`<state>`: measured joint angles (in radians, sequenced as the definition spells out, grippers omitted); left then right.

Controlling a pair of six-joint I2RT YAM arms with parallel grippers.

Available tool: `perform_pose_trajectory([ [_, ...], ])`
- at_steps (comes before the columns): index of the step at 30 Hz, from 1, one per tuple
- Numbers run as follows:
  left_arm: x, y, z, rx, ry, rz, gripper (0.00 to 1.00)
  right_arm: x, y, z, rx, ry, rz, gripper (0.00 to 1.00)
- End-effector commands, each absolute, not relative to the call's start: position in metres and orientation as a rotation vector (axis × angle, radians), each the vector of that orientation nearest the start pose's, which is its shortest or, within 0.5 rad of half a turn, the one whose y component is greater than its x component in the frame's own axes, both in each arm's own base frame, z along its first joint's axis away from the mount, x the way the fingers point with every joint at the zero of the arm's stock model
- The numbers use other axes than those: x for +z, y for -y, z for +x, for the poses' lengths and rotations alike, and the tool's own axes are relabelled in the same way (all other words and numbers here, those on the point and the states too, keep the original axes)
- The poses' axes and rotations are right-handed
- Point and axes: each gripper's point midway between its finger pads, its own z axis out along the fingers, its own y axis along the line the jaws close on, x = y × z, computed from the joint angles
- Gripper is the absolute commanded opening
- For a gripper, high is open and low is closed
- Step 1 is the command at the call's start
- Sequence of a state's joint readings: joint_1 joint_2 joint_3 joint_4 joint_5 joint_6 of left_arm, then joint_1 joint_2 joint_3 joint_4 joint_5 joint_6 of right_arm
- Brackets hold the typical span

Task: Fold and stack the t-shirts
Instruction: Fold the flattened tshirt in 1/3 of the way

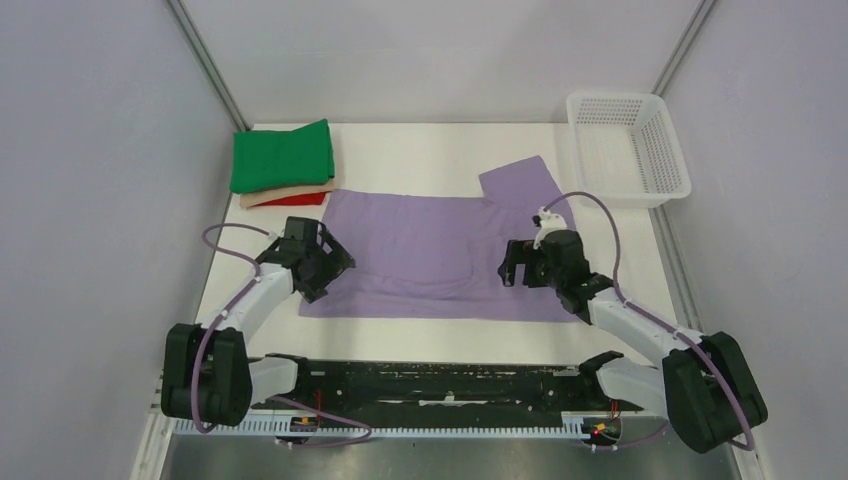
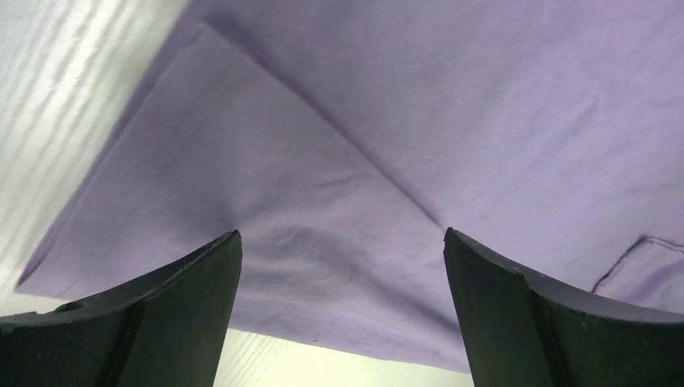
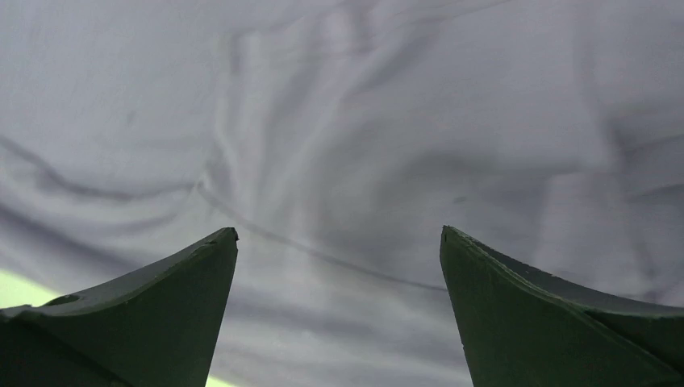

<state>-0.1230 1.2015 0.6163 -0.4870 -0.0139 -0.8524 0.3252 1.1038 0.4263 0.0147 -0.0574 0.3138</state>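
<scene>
Left tool [image 1: 330, 265] spread fully apart, gripping nothing, low over the left end of the purple shirt [image 1: 430, 250]. In the left wrist view, only a diagonal fold of that cloth between the fingers [image 2: 185, 314]. Right tool [image 1: 512, 264] likewise wide apart and empty, over the shirt's right part, rumpled cloth beneath. Impossible to tell for either whether any fingertip touches the cloth.

Purple shirt spread flat across the middle of the white surface [image 1: 420, 150], long axis running left to right, one sleeve [image 1: 515, 178] jutting toward the far edge at the right end.

At the far left corner, just beside the purple shirt's corner, a stack of folded shirts: green shirt [image 1: 283, 155] on top, beige shirt [image 1: 255, 198] under it, red shirt [image 1: 300, 199] lowest of those showing. White mesh basket [image 1: 665, 155] at the far right corner, near the sleeve but apart from it. Pale walls on three sides, metal posts in the far corners.
</scene>
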Motion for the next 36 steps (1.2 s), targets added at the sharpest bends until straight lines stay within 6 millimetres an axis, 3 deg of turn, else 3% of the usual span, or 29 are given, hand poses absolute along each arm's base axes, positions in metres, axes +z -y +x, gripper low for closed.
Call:
perform_pose_trajectory([
  [1, 0.062, 0.084, 0.278, -0.417, -2.458, -0.873, 1.00, 0.058, -0.150, 0.276, 0.391, -2.244, -0.144, 0.98],
  [4, 0.049, 0.087, 0.274, -0.395, -2.503, -0.868, 1.00, 0.039, -0.149, 0.269, 0.370, -2.293, -0.102, 0.98],
  [7, 0.030, 0.091, 0.266, -0.395, -2.558, -0.867, 1.00, 0.015, -0.136, 0.256, 0.300, -2.374, -0.047, 0.98],
  [11, 0.008, 0.092, 0.246, -0.359, -2.660, -0.863, 1.00, -0.013, -0.112, 0.223, 0.199, -2.495, -0.020, 0.99],
  [15, -0.003, 0.082, 0.219, -0.264, -2.731, -0.884, 1.00, -0.027, -0.106, 0.191, 0.239, -2.559, -0.036, 0.99],
  [20, -0.007, 0.069, 0.181, -0.121, -2.817, -0.897, 1.00, -0.020, -0.097, 0.178, 0.215, -2.577, -0.062, 0.99],
  [26, -0.004, 0.075, 0.166, -0.116, -2.836, -0.868, 1.00, -0.018, -0.100, 0.169, 0.256, -2.576, -0.089, 0.99],
  [31, 0.013, 0.083, 0.177, -0.188, -2.779, -0.843, 1.00, -0.007, -0.105, 0.176, 0.284, -2.526, -0.112, 0.99],
  [36, 0.057, 0.095, 0.211, -0.264, -2.687, -0.749, 1.00, 0.056, -0.121, 0.222, 0.286, -2.347, -0.184, 0.99],
])
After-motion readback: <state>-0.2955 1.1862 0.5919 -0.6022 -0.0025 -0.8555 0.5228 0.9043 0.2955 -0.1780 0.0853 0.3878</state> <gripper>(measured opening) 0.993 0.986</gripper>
